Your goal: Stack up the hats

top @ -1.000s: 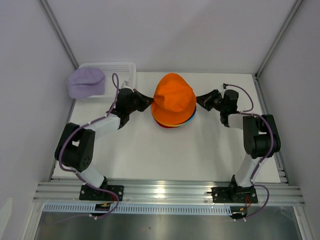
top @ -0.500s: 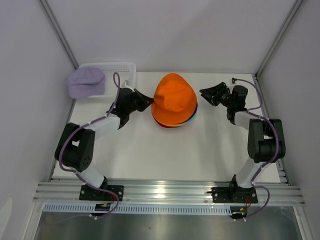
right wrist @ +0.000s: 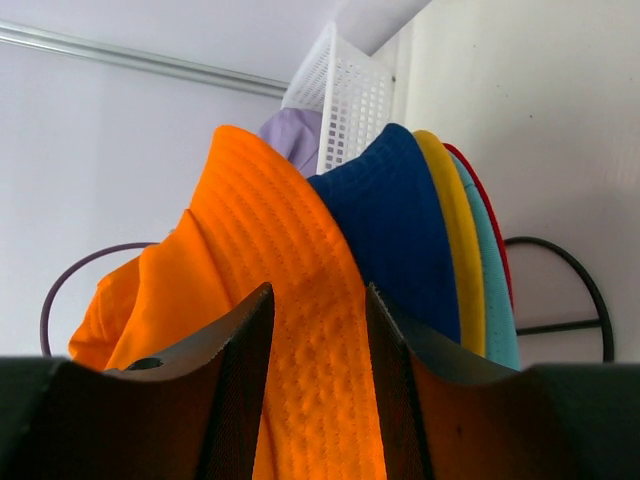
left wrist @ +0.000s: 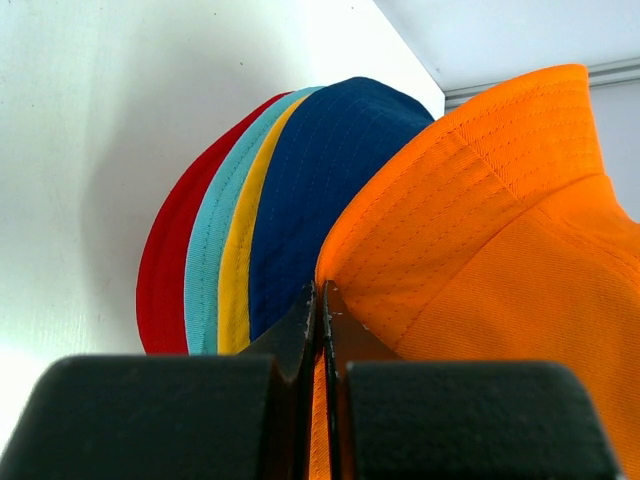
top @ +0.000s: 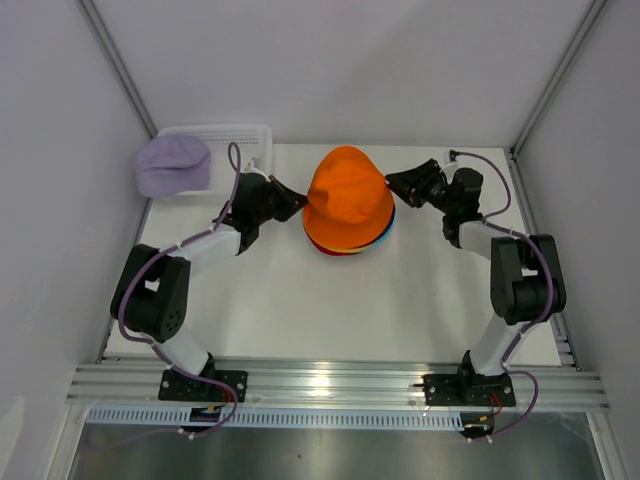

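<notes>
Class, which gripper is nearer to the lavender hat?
Left. The left gripper is between the lavender hat and the orange hat; the right gripper is on the orange hat's far side.
</notes>
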Robot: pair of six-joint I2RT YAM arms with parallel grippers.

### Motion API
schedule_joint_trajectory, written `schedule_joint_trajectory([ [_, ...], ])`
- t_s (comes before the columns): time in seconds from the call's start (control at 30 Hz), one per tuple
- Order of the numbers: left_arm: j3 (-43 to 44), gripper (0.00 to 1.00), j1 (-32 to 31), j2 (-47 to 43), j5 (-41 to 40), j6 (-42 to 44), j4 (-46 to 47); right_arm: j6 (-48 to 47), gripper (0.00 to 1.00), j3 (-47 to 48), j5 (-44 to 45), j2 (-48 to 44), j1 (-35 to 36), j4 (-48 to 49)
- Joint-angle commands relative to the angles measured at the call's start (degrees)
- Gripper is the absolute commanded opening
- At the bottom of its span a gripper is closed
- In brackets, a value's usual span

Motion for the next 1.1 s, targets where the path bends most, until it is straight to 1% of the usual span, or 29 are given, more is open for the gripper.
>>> schedule_joint_trajectory([
  [0.0,0.99,0.01,0.03,0.89,0.4,2.37,-3.6,0.97,0.45,1.38,-0.69,1.36,-0.09,3.49],
  [0.23,1.16,0.01,0.03,0.97,0.48,2.2,-2.81,0.79,0.46,-0.11,-0.69,1.45,0.08,3.14],
  [0.33,1.43,0.01,0.03,1.23,0.92,2.11,-2.63,2.1,0.45,-0.64,-1.57,1.8,0.17,4.63],
  [0.4,1.43,0.01,0.03,1.24,1.01,2.11,-2.54,2.81,0.43,-0.81,-2.27,1.98,0.43,6.21],
  [0.6,2.04,0.01,0.03,1.15,1.45,1.23,-1.4,4.57,0.42,-0.46,-4.29,3.73,2.1,8.77],
  [0.77,2.57,0.01,0.03,0.27,1.28,1.06,-1.14,4.57,0.31,-1.07,-4.64,4.17,2.54,8.5],
  [0.87,2.4,0.01,0.03,-0.34,1.19,0.97,-0.96,4.75,0.16,-1.51,-4.64,3.74,2.63,8.5],
  [0.9,2.22,0.01,0.03,-0.52,1.36,0.79,-0.79,5.09,0.04,-1.6,-4.56,3.39,2.63,8.24],
  [0.93,2.13,0.01,0.03,-0.78,1.36,0.79,-0.7,5.27,0.0,-1.78,-4.29,3.3,2.63,8.24],
  [1.07,2.04,0.01,0.03,-2.1,2.33,0.18,-0.43,7.03,0.0,-2.31,-3.59,2.07,2.63,8.41],
])
